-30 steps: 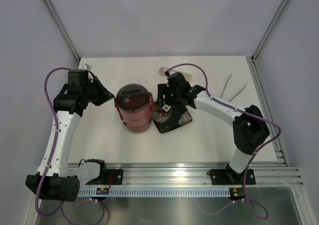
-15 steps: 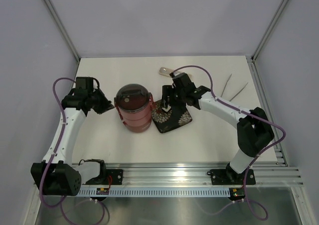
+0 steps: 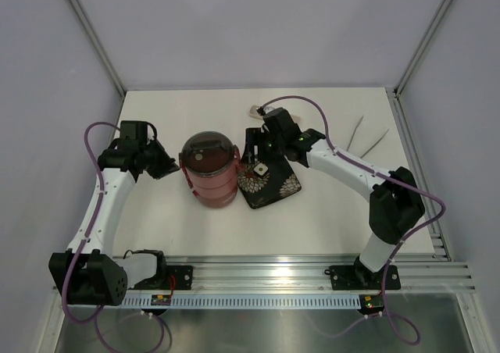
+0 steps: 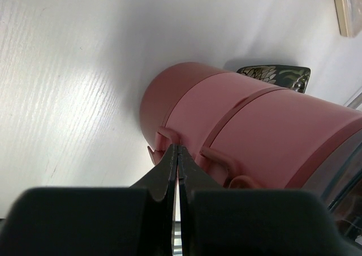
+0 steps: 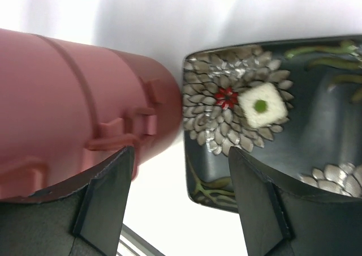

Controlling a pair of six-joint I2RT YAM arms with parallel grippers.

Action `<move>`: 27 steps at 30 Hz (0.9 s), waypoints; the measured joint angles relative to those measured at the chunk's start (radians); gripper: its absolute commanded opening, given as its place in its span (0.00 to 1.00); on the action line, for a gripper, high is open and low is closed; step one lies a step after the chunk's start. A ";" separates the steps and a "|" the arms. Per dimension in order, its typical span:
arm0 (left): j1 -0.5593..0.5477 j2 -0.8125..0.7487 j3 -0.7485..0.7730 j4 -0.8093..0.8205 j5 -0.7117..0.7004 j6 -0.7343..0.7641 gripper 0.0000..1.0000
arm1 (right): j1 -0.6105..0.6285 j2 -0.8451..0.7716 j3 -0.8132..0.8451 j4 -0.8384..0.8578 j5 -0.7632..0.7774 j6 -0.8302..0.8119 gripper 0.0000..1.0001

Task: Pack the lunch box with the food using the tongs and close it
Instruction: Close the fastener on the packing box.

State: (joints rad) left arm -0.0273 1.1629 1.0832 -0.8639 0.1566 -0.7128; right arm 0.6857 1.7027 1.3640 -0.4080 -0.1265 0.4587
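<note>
The lunch box (image 3: 208, 173) stands as one dusty-red stack under a dark round lid, left of centre. My left gripper (image 3: 171, 165) is shut and empty, its tips (image 4: 178, 149) right at the clasps on the stack's left side (image 4: 254, 131). My right gripper (image 3: 251, 147) hangs open over the gap between the stack (image 5: 68, 97) and the black flowered plate (image 5: 322, 137); nothing is between its fingers (image 5: 113, 182). The tongs (image 3: 366, 138) lie on the table at the far right, away from both grippers. The food, a small white square, lies on the plate.
The black flowered plate (image 3: 275, 187) lies just right of the lunch box, with a small white square (image 3: 260, 168) on it. A translucent oblong case (image 3: 256, 111) lies behind the right arm, partly hidden. Frame posts stand at the back corners.
The left arm dropped lower and settled against the lunch box's left side. The right gripper dipped toward the plate, then drew back up and slightly left, staying open.
</note>
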 measured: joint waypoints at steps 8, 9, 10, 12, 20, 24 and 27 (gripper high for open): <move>0.006 0.011 -0.013 0.014 0.000 0.004 0.00 | 0.045 0.076 0.093 -0.009 -0.035 -0.021 0.75; 0.007 0.013 -0.013 0.016 0.000 0.004 0.00 | 0.045 0.076 0.093 -0.009 -0.035 -0.021 0.75; 0.007 0.013 -0.013 0.017 0.000 0.004 0.00 | 0.045 0.076 0.093 -0.009 -0.035 -0.022 0.75; 0.007 0.013 -0.013 0.018 0.000 0.004 0.00 | 0.045 0.075 0.091 -0.008 -0.032 -0.021 0.75; 0.007 0.013 -0.013 0.020 0.000 0.005 0.00 | 0.009 0.006 -0.007 0.013 0.017 0.019 0.76; 0.007 0.013 -0.013 0.020 0.000 0.005 0.00 | -0.021 -0.014 -0.022 0.015 0.039 0.028 0.75; 0.008 0.018 -0.013 0.020 -0.001 0.005 0.00 | -0.023 -0.014 -0.022 0.014 0.035 0.028 0.75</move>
State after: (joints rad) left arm -0.0196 1.1812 1.0706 -0.8436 0.1558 -0.7074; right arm 0.6632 1.6882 1.3422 -0.3935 -0.0917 0.4870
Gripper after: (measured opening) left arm 0.002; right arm 0.756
